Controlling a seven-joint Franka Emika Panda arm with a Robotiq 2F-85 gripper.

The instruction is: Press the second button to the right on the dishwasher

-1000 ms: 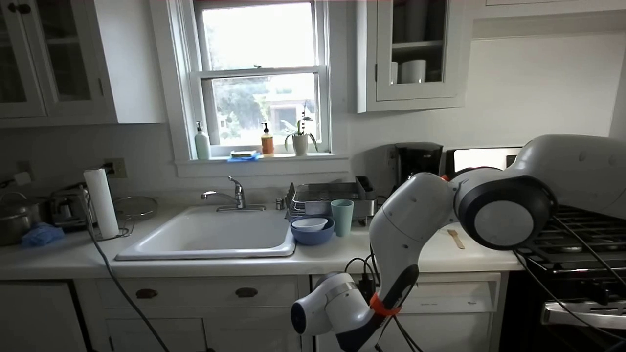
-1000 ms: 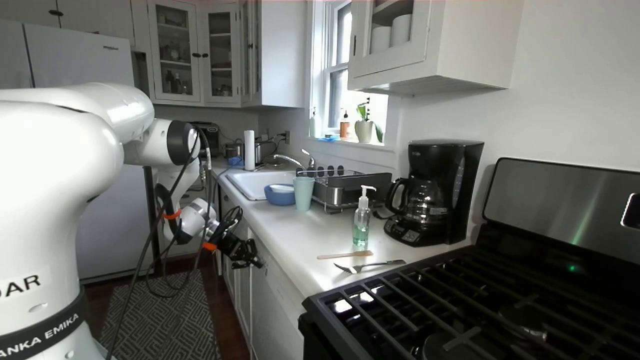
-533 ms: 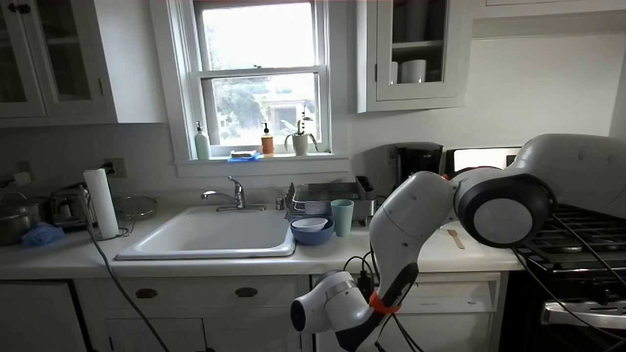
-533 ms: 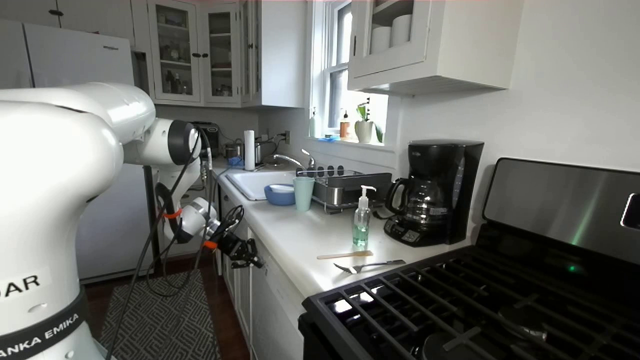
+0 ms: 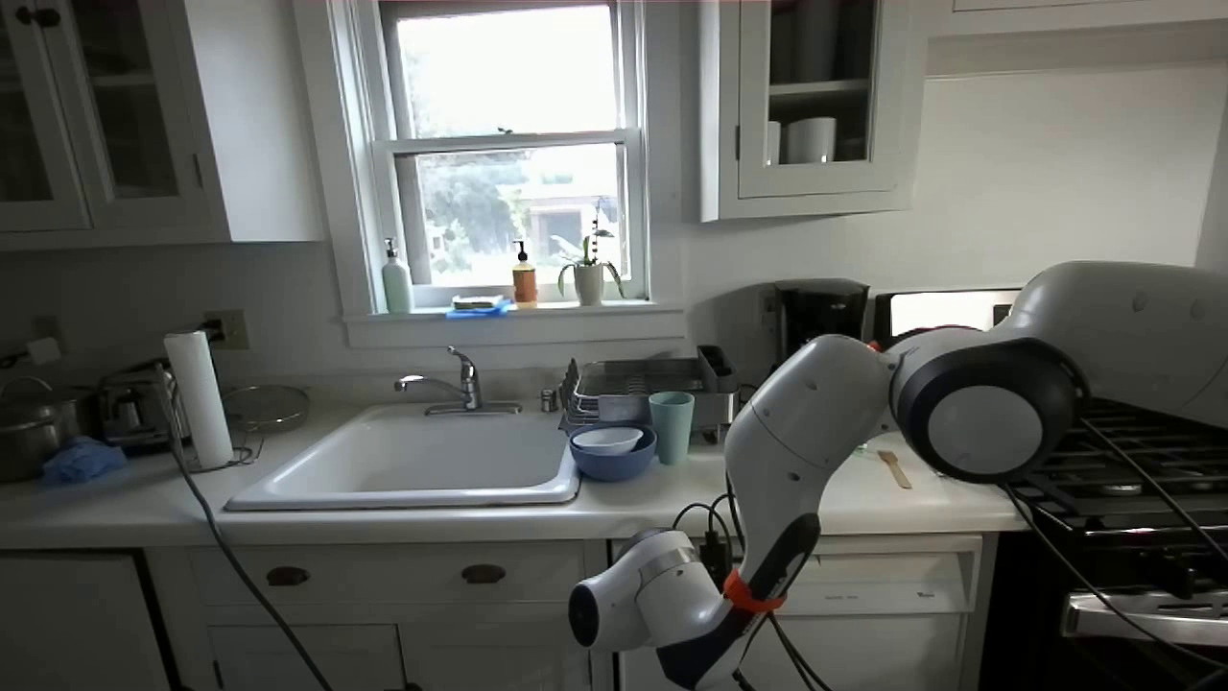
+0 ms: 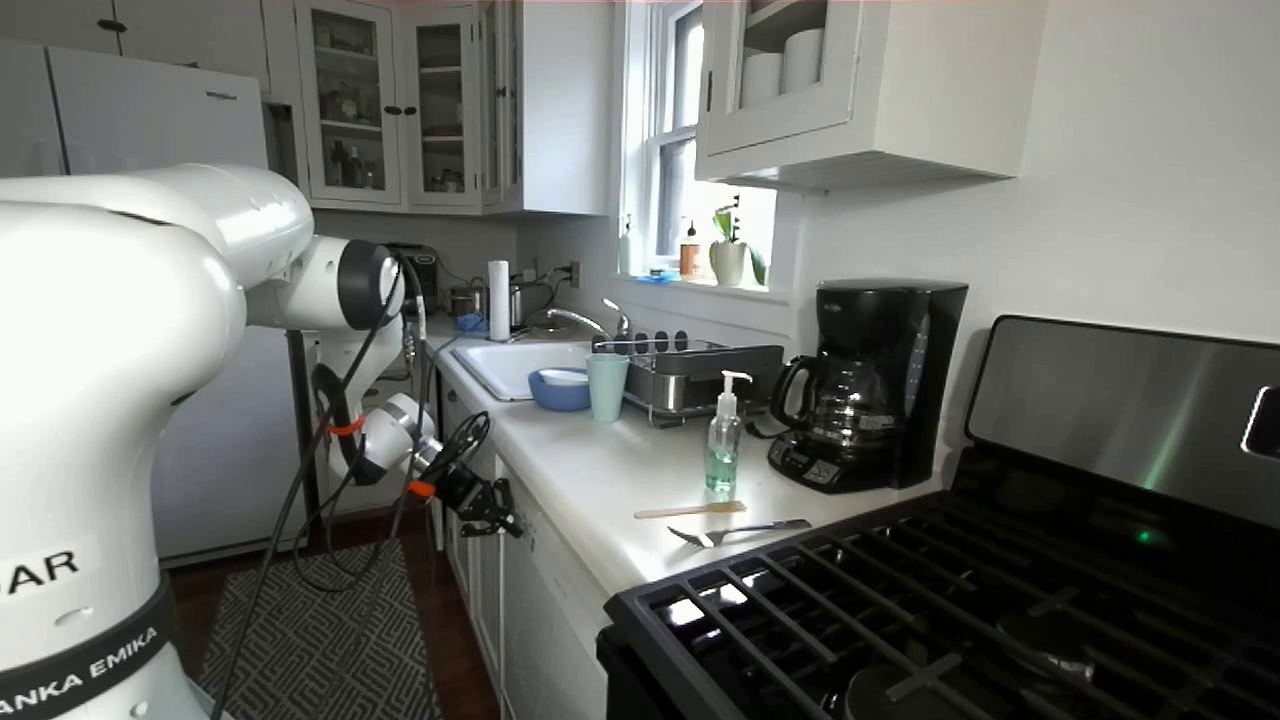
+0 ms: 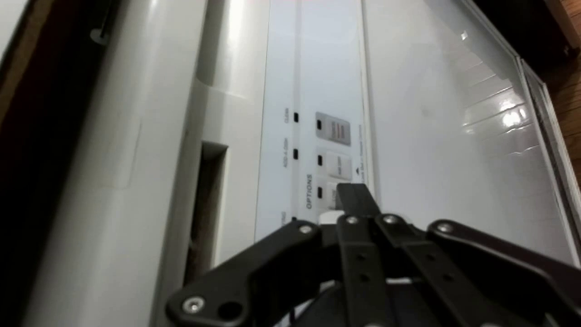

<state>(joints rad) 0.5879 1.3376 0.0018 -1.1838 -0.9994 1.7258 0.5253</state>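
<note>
The white dishwasher (image 5: 883, 653) is under the counter in both exterior views (image 6: 550, 630), partly behind my arm in one of them. In the wrist view its control strip (image 7: 277, 181) runs up the picture, with small dark marks and an OPTIONS label. A grey button (image 7: 339, 131) is uppermost, a white button (image 7: 339, 165) is below it, and another pale button (image 7: 332, 193) is partly covered by my fingertips. My gripper (image 7: 356, 200) is shut and empty, its tips together over that lowest visible button. I cannot tell whether they touch. In an exterior view the gripper (image 6: 515, 528) is at the dishwasher's top front.
The counter edge (image 6: 530, 490) overhangs just above the gripper. A black stove (image 6: 760, 640) stands beside the dishwasher. On the counter are a green cup (image 6: 607, 388), a blue bowl (image 6: 560, 393), a soap bottle (image 6: 722, 450), a fork and a coffee maker (image 6: 880, 400). Cables hang from the arm.
My arm has risen very slightly. The gripper tips have shifted a little to the left in an exterior view, and the gripper looks unchanged otherwise. Nothing else has moved.
</note>
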